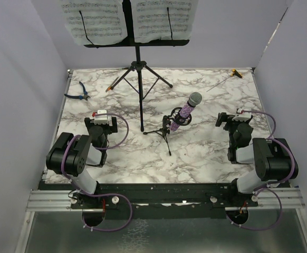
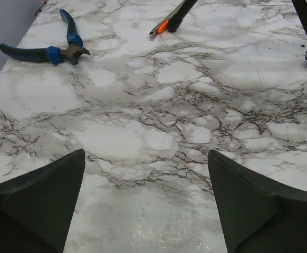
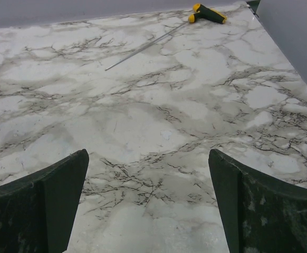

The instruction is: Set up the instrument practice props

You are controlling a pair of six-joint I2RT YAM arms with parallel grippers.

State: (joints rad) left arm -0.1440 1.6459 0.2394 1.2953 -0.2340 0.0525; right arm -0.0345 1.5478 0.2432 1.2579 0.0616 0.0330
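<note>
The tall black music stand (image 1: 138,66) rises at the middle of the marble table's (image 1: 206,153) far edge, its white sheet-music pages (image 1: 98,18) showing printed staves and no legible words. The purple glitter microphone (image 1: 188,109) sits tilted in the small tripod mic stand (image 1: 166,130) mid-table. The left gripper (image 2: 145,200) and right gripper (image 3: 148,200) gape wide, empty, over bare tabletop. Blue-handled pliers (image 2: 48,52) lie near the left edge.

Ahead of my left gripper (image 2: 146,153) the table (image 1: 206,153) lay bare as far as the pliers (image 2: 48,52) near the left edge. The music stand (image 1: 138,68) spread its legs across the far middle. One leg reached toward the mic stand (image 1: 166,130), which stood with the microphone (image 1: 189,107) between the arms. My right gripper (image 3: 148,153) had bare surface up to the yellow-handled tool (image 3: 209,13) in the far right corner.
</note>
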